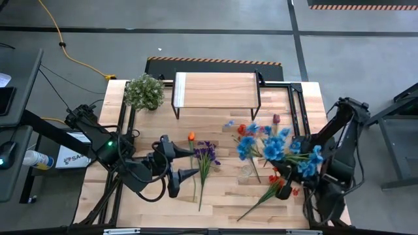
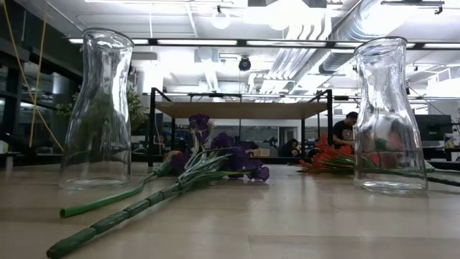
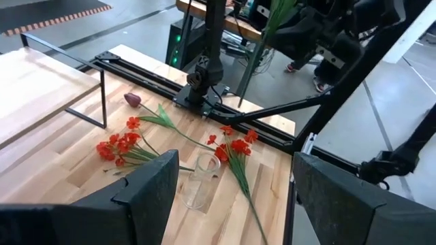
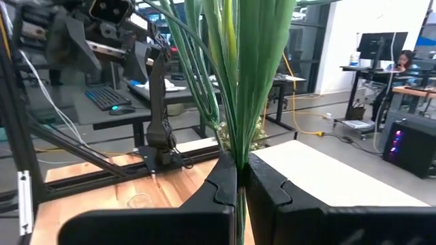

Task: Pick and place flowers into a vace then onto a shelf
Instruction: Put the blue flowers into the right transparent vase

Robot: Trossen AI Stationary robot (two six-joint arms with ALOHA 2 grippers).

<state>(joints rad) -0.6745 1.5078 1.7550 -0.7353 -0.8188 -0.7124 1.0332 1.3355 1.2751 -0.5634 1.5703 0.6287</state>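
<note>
Nearest the front edge of the table [image 1: 215, 209], a red flower spray [image 1: 271, 192] lies flat beside the right arm's base, and a purple spray [image 1: 206, 156] lies with its stem pointing toward that edge, an orange tulip [image 1: 191, 137] just beside it. The left gripper [image 1: 177, 163] is held wide and empty above the table just beside those two stems, probably waiting its turn. In its wrist view only the red sprays, a dark red tulip [image 3: 132, 100] and a clear glass vase [image 3: 199, 180] are seen between the fingers.

Farther right, the right gripper [image 4: 242, 180] is clamped tight on a bunch of green stems [image 4: 238, 82], and the blue flowers [image 1: 274, 147] are carried above the table to the right of the vase [image 1: 245, 172]. They are held stem-down, seemingly so they can be lowered into the neck. The gripper itself is partly hidden under the blooms from above, and the stem tips have not reached the vase mouth.

At the far side stands the shelf [image 1: 215, 88], nothing resting on its plank, with a pale-green potted plant [image 1: 144, 91] next to it. In the low view two vases appear; the second cannot be found from above
</note>
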